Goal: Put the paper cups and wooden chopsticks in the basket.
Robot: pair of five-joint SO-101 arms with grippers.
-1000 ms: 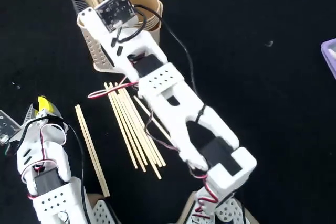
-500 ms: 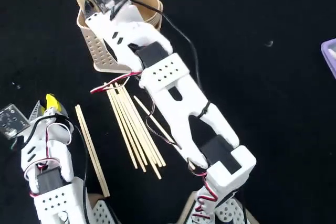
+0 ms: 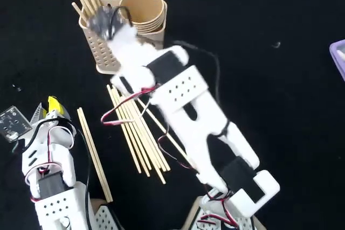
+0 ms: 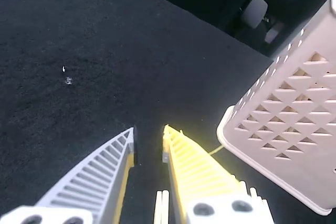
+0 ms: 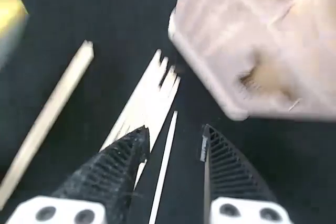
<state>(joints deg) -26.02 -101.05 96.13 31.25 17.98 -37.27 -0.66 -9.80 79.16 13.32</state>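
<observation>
Black table (image 3: 280, 106): your right tool (image 5: 174, 129) hangs open, empty, above loose chopsticks (image 3: 137, 136), likely lined up to pinch one; left tool (image 4: 149, 129) open, empty, near basket (image 3: 102, 57).

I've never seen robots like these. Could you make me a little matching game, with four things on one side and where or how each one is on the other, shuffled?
Things:
1. paper cups
2. loose chopsticks
3. left pincer
4. right pincer

Place or state:
A. open, partly yellow
B. stacked inside the basket
C. open, all black
D. lying flat on the black table

Pairs: 1-B, 2-D, 3-A, 4-C.
</observation>
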